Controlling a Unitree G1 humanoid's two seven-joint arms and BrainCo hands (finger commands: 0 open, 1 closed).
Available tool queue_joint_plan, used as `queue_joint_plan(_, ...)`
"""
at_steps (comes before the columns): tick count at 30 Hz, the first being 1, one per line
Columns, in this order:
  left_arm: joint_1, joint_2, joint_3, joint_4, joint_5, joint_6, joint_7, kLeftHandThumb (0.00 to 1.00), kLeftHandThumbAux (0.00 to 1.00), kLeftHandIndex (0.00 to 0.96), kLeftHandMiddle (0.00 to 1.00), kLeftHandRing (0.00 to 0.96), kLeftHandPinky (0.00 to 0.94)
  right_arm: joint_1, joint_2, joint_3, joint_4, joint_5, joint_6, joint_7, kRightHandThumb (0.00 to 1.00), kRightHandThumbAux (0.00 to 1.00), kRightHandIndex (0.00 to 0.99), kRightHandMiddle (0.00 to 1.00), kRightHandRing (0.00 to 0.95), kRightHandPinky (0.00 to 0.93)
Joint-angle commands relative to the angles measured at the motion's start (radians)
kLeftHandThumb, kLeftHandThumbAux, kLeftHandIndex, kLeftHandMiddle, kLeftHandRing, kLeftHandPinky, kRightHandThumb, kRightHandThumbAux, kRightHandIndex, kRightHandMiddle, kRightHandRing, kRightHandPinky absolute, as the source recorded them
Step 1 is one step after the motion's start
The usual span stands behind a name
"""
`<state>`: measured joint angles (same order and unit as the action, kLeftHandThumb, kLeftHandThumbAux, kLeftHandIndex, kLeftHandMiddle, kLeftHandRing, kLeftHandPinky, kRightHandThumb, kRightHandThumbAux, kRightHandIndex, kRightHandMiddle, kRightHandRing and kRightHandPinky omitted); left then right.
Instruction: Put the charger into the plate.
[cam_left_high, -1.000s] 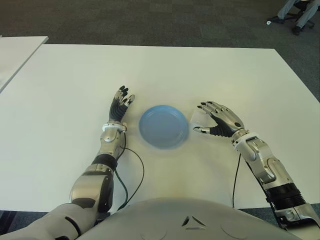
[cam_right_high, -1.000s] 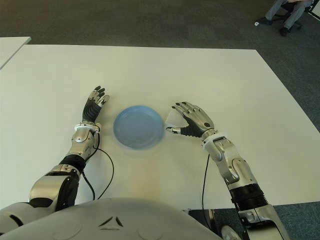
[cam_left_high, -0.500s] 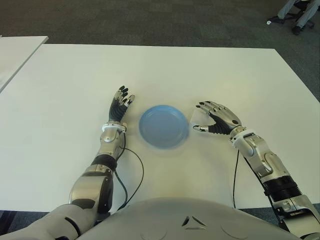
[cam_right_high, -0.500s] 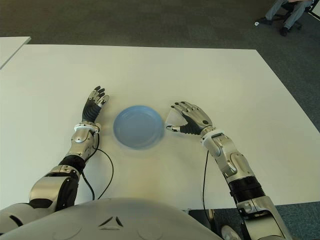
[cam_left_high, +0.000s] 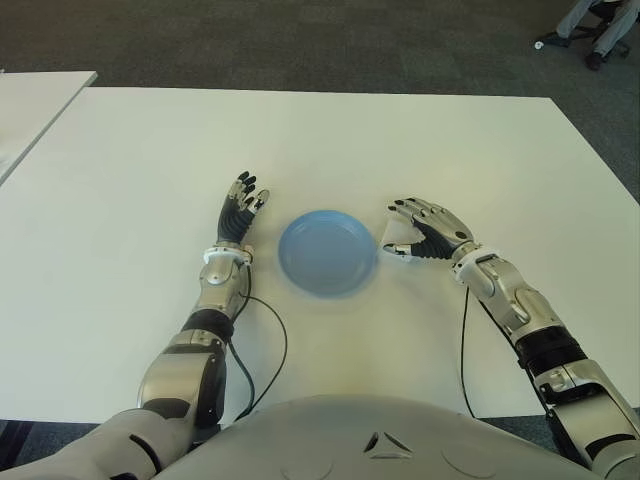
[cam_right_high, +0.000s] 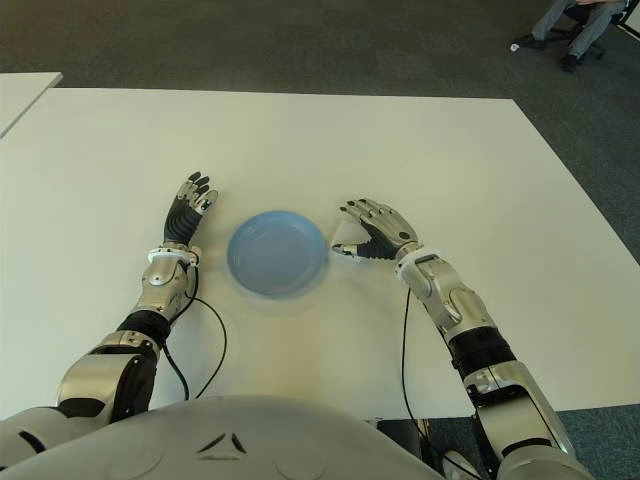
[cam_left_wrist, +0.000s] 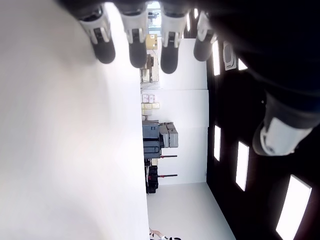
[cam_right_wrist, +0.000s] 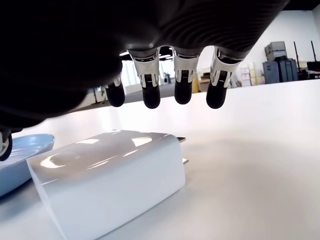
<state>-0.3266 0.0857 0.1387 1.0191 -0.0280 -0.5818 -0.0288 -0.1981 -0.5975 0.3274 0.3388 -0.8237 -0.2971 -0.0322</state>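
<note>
1. White charger (cam_right_wrist: 107, 182) lies flat on the table (cam_left_high: 400, 140), just right of the blue plate (cam_left_high: 327, 251), outside its rim.
2. Right hand (cam_left_high: 424, 229) is arched over the charger, fingers (cam_right_wrist: 182, 82) spread and hanging above it, no contact visible; nothing held.
3. Left hand (cam_left_high: 238, 215) shows just left of the plate, fingers extended, holding nothing.
4. Plate has nothing in it.
5. Wide bare tabletop beyond both hands; table edges well apart from the plate.
</note>
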Motion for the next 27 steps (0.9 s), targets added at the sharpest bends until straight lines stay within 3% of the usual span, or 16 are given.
queue_joint_plan(1, 0.061, -0.005, -0.006, 0.033, 0.003, 0.05, -0.007, 0.0, 0.533, 0.05, 0.129, 0.102, 0.069, -0.027, 0.008, 0.025, 0.057, -0.005, -0.012, -0.022, 0.305, 0.259, 0.0, 0.0, 0.0, 0.0)
queue_joint_plan(27, 0.073, -0.013, -0.004, 0.008, -0.002, 0.048, -0.01, 0.0, 0.527, 0.043, 0.131, 0.101, 0.061, -0.077, 0.014, 0.074, 0.174, -0.017, -0.006, -0.09, 0.304, 0.27, 0.0, 0.0, 0.0, 0.0)
